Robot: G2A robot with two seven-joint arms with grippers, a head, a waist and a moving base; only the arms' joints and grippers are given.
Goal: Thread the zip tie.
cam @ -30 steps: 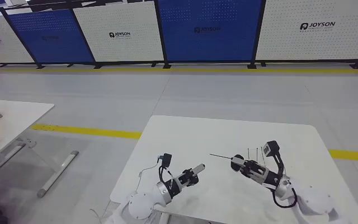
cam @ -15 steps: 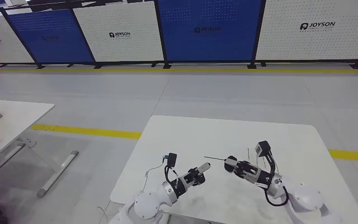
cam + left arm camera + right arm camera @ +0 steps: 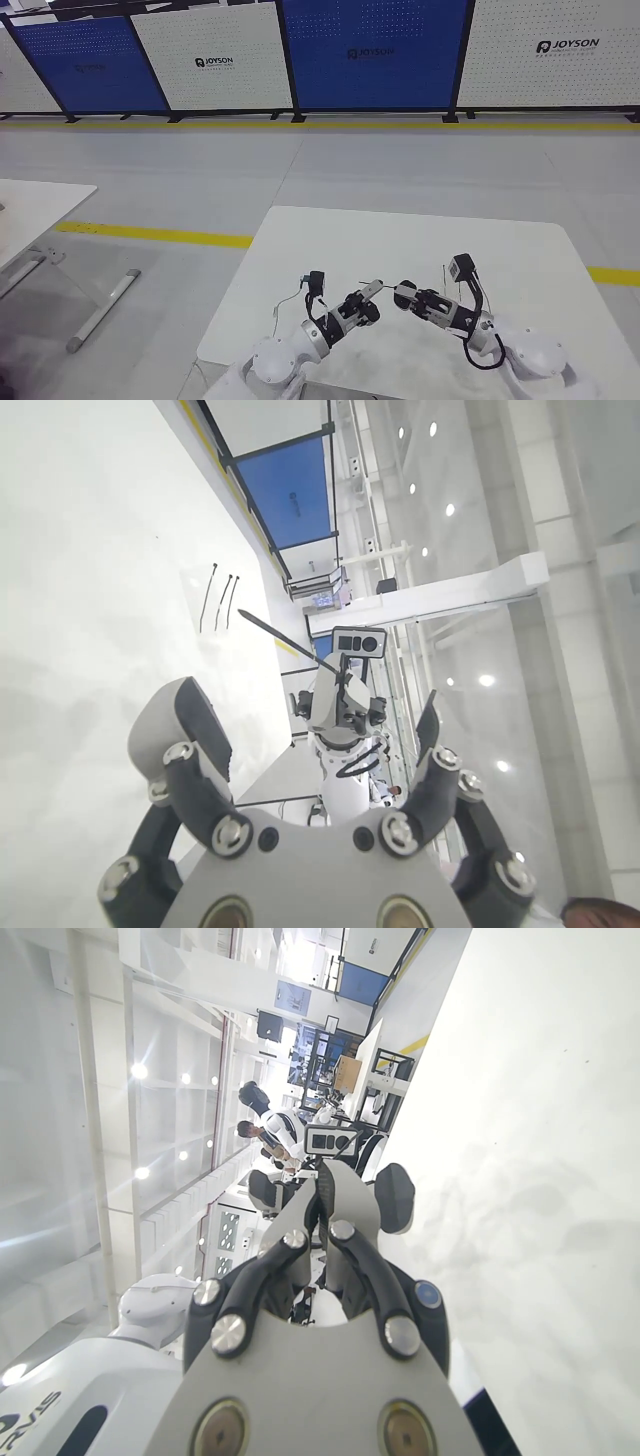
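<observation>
My right gripper (image 3: 322, 1173) is shut on a black zip tie (image 3: 323, 1195), whose strap runs between its fingers. From the left wrist view the zip tie (image 3: 280, 635) sticks out of the right gripper (image 3: 341, 692) at a slant, tip free in the air. My left gripper (image 3: 310, 692) is open and holds nothing; it faces the right gripper from a short distance. In the top view the left gripper (image 3: 370, 291) and right gripper (image 3: 403, 292) stand almost tip to tip above the table's front part.
Three spare zip ties (image 3: 220, 597) lie side by side on the white table (image 3: 400, 235), behind the right arm. The table's front edge is close to both arms. A second table (image 3: 30, 210) stands far left.
Both arms have closed in on each other: the right gripper carried the zip tie leftward, the left gripper moved right and up, and the gap between them has shrunk to almost nothing.
</observation>
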